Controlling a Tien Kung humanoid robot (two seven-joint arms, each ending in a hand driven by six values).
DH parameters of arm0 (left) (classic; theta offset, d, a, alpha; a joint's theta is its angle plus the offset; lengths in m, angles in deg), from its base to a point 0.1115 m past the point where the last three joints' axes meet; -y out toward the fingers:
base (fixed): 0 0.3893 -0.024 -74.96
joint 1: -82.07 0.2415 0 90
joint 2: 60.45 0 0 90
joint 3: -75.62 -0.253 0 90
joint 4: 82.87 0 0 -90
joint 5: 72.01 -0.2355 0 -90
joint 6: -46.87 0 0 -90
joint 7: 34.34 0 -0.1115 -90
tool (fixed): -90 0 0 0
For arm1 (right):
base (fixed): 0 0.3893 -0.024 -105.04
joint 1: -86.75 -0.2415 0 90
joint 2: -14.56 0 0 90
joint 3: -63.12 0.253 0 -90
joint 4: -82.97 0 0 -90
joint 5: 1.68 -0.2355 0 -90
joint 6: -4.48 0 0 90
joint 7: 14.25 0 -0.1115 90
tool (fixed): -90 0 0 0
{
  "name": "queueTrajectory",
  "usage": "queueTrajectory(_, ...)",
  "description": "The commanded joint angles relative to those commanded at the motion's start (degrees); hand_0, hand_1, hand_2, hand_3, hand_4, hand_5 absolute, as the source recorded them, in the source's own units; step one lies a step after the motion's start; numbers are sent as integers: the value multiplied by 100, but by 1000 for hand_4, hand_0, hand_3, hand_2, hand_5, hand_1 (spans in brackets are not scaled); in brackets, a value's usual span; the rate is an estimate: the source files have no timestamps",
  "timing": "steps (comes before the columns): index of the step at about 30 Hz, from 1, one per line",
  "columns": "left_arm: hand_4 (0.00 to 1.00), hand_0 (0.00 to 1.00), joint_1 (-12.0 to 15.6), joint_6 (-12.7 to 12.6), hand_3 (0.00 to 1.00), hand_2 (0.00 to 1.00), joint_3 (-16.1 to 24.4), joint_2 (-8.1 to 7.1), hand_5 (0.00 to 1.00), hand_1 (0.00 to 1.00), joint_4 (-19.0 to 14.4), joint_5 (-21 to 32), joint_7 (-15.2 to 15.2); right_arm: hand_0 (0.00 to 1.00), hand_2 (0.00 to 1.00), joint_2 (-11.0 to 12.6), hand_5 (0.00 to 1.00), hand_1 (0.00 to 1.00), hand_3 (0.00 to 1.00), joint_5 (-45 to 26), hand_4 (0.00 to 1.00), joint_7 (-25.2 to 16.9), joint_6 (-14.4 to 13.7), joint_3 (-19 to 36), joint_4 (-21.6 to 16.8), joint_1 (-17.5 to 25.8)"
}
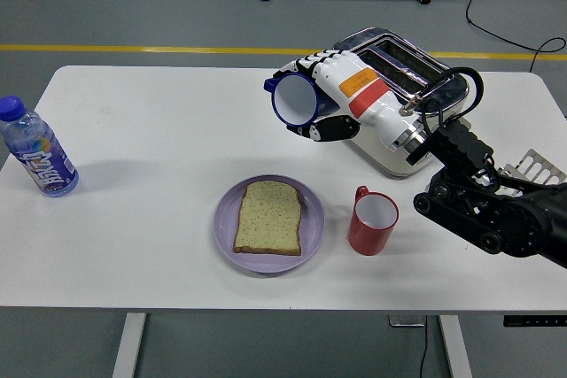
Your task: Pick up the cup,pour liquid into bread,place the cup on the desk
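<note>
The right hand (332,95) is holding the blue cup (294,99) on its side above the surface (151,121), fingers (306,62) wrapping its body, mouth facing the bread (268,217)

so the right hand (341,95) is up in the air over the table (159,112), fingers wrapped around a blue cup (293,100) that's tipped on its side, white inside facing the camera. It's right in front of the toaster (416,73). Below, a slice of bread (269,217) sits on a purple plate (225,227), with a red mug (372,221) standing upright just beside the plate. A water bottle (37,149) is way off at the left edge
</note>
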Motion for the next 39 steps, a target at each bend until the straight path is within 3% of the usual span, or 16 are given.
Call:
queueTrajectory(4,396,690,-5,4,611,773,-17,-3,998,756,0,13,-3,507,532,116,2,441,532,-623,618,81,3,171,-330,115)
queueTrajectory(17,396,690,-5,13,611,773,-19,1,998,756,9,31,-12,504,533,793,2,439,533,-2698,616,1190,906,1011,-1617,796)
queueTrajectory(27,396,690,23,15,611,773,27,20,998,756,16,-28,-3,510,531,1300,2,436,530,-3680,626,1927,1280,1899,-2490,1484)
queueTrajectory(32,396,690,25,6,611,773,95,28,998,756,24,-119,16,511,530,1413,2,436,530,-3876,627,2006,1266,2310,-2663,1787)
queueTrajectory(39,396,690,42,5,611,773,137,47,998,756,31,-159,19,509,530,1379,2,433,529,-3807,629,2078,1231,2889,-2740,2361)
